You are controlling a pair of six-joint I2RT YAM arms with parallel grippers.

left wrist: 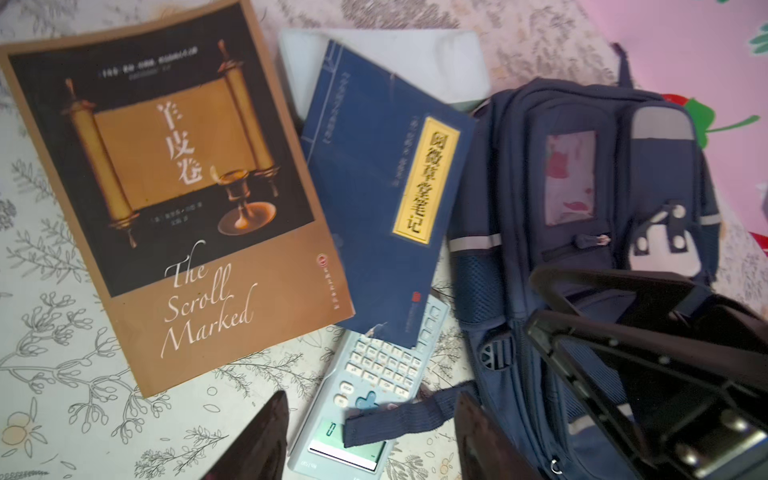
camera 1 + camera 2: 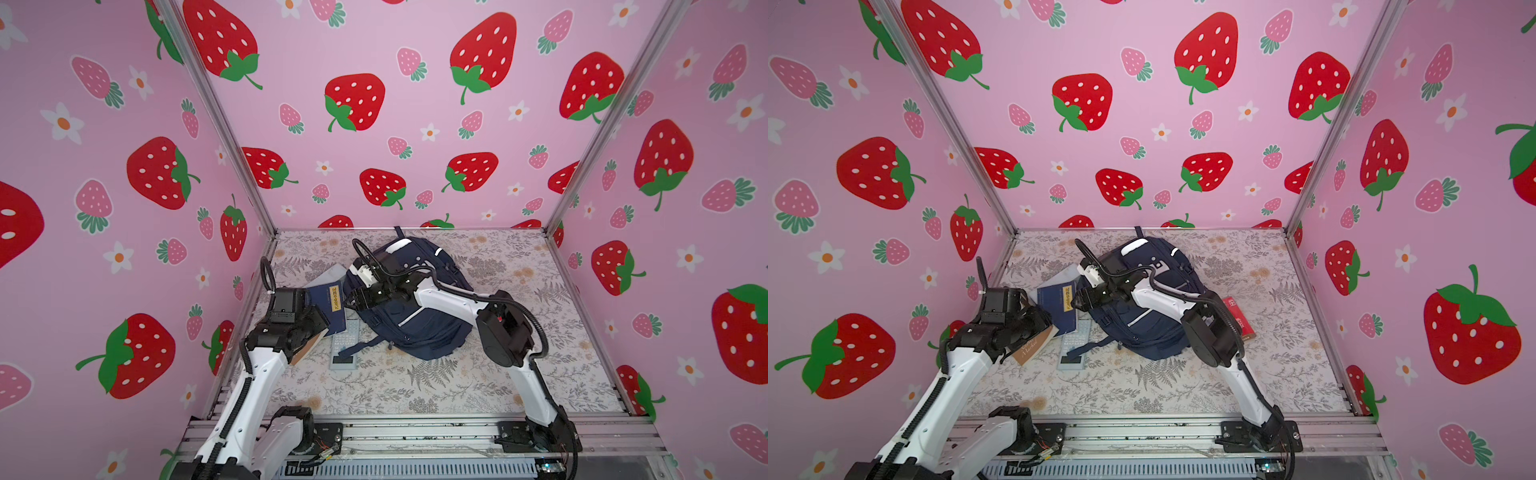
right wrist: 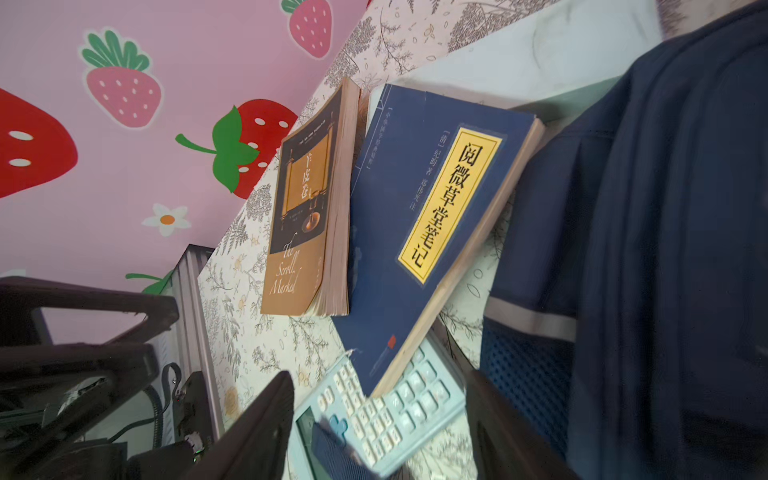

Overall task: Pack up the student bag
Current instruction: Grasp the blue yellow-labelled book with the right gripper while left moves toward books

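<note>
Both pincers stand apart and empty: the right pincer [image 2: 352, 297] hovers at the left edge of the student bag [image 2: 419, 328], the left pincer [image 1: 372, 401] lower left, above the calculator [image 1: 386, 365]. The bag lies flat mid-frame on the counter [image 2: 457, 386], long axis running up the frame, right of both; the right arm [image 2: 444, 300], crossing it, is nearer.

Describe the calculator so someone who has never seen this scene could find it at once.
Start at the navy backpack lying in the middle of the floral table. Beside it, on the left in both top views, lies a blue book whose near corner covers the calculator. It is the only pale blue, keyed slab there, with a backpack strap lying across its screen end.
</note>
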